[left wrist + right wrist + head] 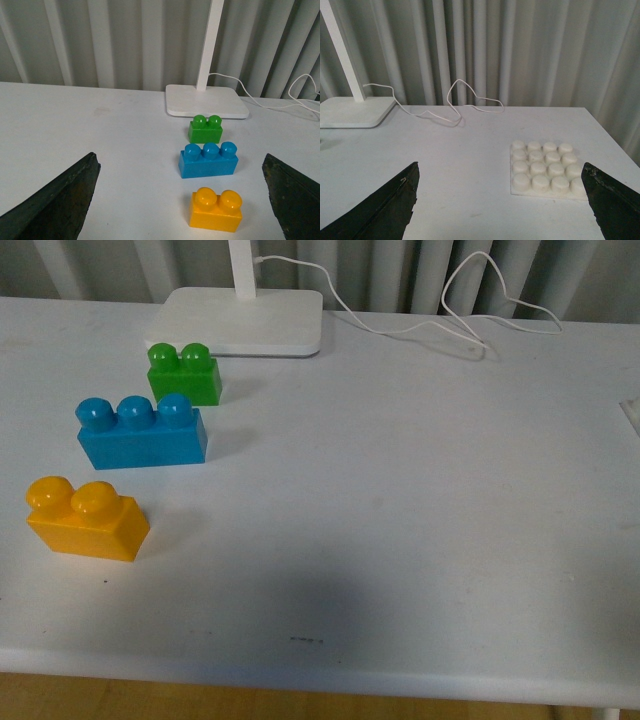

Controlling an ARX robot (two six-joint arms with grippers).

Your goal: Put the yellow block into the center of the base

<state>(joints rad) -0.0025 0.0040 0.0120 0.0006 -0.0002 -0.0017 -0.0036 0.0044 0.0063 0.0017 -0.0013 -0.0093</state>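
Observation:
The yellow block (88, 520), a glossy two-stud brick, stands on the white table near its front left corner. In the left wrist view the yellow block (216, 210) lies ahead of my open left gripper (179, 157), between the lines of its two dark fingers (60, 200) and apart from both. The base (545, 167), a white square plate with a grid of round studs, lies flat on the table ahead of my open right gripper (500, 167), toward one finger's side. Nothing is held. Neither gripper shows in the front view.
A blue three-stud brick (142, 435) and a green two-stud brick (184, 373) stand in a row behind the yellow one. A white lamp foot (240, 320) with its cable (450, 315) sits at the table's back edge. The front table edge (320, 675) is close.

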